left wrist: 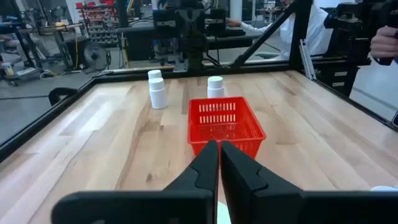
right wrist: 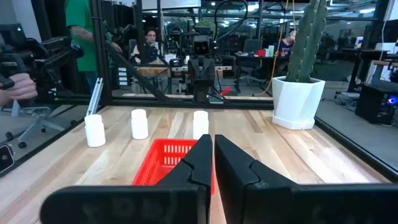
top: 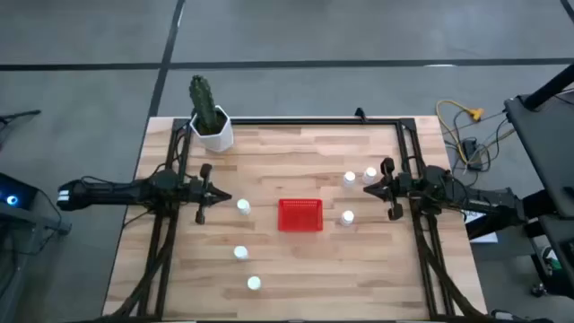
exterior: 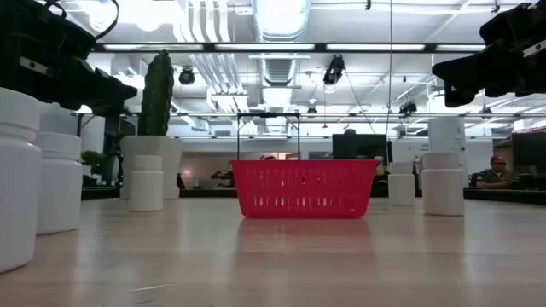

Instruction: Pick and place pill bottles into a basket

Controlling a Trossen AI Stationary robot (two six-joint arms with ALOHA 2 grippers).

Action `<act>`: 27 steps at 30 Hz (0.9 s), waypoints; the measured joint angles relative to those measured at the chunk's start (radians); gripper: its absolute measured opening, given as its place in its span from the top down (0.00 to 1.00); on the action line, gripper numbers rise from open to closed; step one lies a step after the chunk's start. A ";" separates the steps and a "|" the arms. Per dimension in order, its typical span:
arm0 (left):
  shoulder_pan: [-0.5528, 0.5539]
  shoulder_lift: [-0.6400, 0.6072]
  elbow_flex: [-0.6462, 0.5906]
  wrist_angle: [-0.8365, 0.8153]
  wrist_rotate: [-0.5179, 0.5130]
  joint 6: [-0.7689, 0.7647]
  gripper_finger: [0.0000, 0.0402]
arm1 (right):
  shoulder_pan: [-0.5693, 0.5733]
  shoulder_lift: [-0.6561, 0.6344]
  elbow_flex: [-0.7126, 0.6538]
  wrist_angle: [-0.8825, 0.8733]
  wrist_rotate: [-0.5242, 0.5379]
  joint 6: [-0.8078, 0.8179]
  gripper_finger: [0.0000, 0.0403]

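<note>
The red meshed basket (top: 300,215) stands on the table's middle, with nothing showing in it. Three white pill bottles stand to its left (top: 243,206) (top: 240,253) (top: 255,283) and three to its right (top: 350,179) (top: 370,175) (top: 347,216). My left gripper (top: 228,198) hovers shut above the table, just left of the nearest left bottle, pointing at the basket (left wrist: 225,124). My right gripper (top: 368,190) hovers shut right of the basket (right wrist: 171,162), between the right-hand bottles. Neither touches anything.
A white pot with a green cactus (top: 212,126) stands at the far left corner. A black frame (top: 296,121) runs along the table's far edge and sides. People and equipment show in the room beyond the table.
</note>
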 joint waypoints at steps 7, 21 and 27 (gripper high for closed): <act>0.000 -0.017 0.000 0.001 -0.003 0.030 1.00 | 0.000 0.000 0.000 0.000 0.000 0.002 0.98; 0.000 -0.080 0.000 0.000 -0.004 0.031 1.00 | 0.000 0.000 0.000 0.000 0.000 0.002 0.98; 0.000 -0.072 0.000 0.001 -0.005 0.031 1.00 | 0.000 0.000 0.000 0.002 0.000 0.002 0.98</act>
